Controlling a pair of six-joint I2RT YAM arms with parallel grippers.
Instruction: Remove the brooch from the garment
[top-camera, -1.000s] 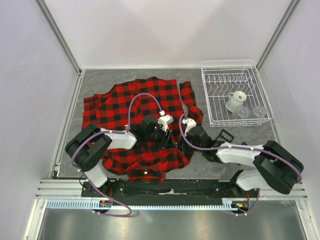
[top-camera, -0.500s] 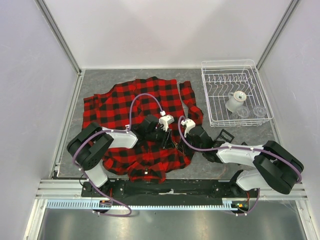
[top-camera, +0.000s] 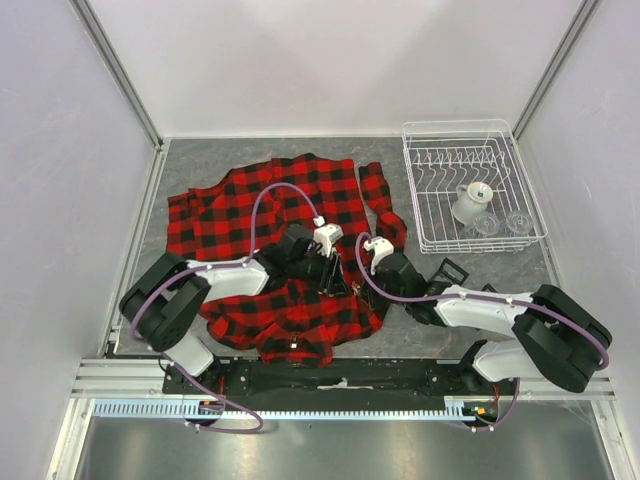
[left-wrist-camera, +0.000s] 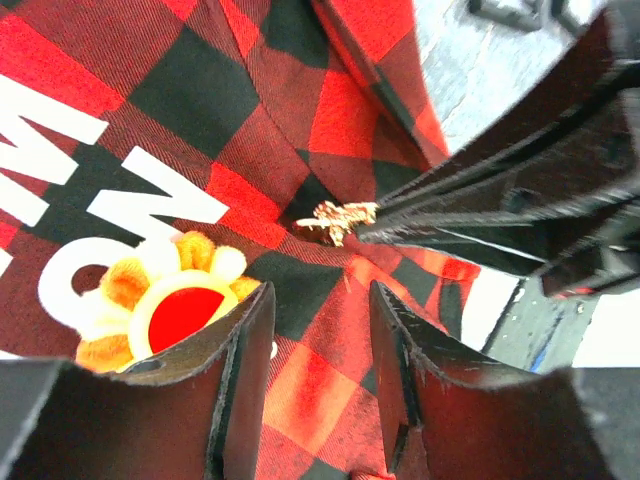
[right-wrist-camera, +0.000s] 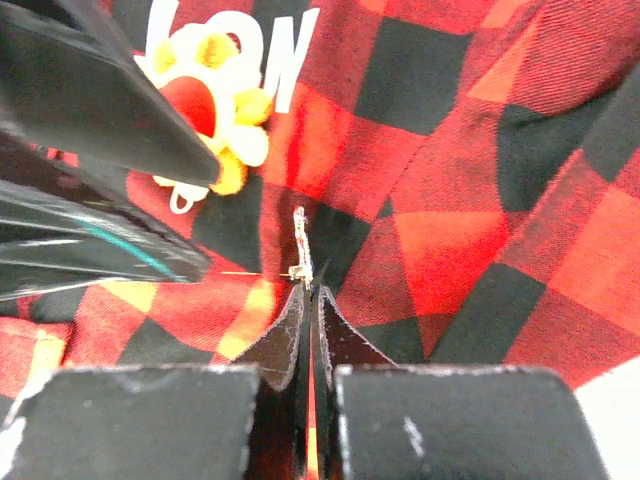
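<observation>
We read the garment (left-wrist-camera: 330, 120) as matt woven flannel with a visible twill grain and flat white print. The brooch (left-wrist-camera: 170, 300) looks like fuzzy plush petals round a smooth, glossy red centre. The left hand (left-wrist-camera: 318, 295) has fingers (left-wrist-camera: 240, 400) of matt black plastic with rough edges, the gold metal bit (left-wrist-camera: 338, 214) glints, the table (top-camera: 200, 160) is matt mottled grey like stone, and the rack (top-camera: 452, 158) is white coated wire.

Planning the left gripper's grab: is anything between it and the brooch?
Nothing visible. The brooch lies bare on the plaid shirt, just outside one finger of the open left gripper. The right gripper, shut on a small gold piece, sits farther ahead, off that path.
</observation>
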